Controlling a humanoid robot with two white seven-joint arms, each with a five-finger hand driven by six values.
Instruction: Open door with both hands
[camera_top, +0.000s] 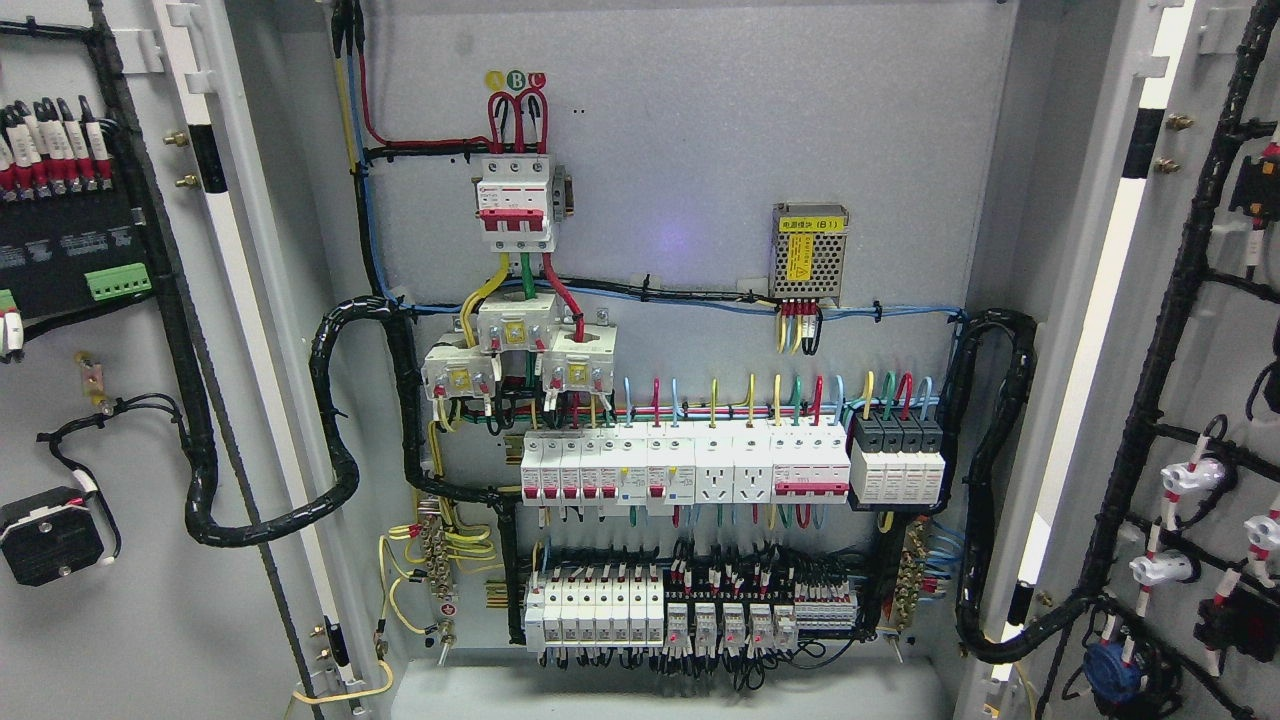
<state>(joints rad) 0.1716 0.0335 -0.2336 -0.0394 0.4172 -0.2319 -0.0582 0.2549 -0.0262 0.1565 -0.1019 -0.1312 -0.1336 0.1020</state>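
Cabinet doors both standing wide open: left door (120, 400) swung out at picture left, right door (1200, 400) at picture right, inner wiring facing camera. Back panel (700, 150) showing main breaker (515, 205), power supply module (809, 252), breaker row (690, 470) mid-panel, terminal blocks (690, 615) beneath. Robot hands not showing anywhere, so finger state cannot be told.
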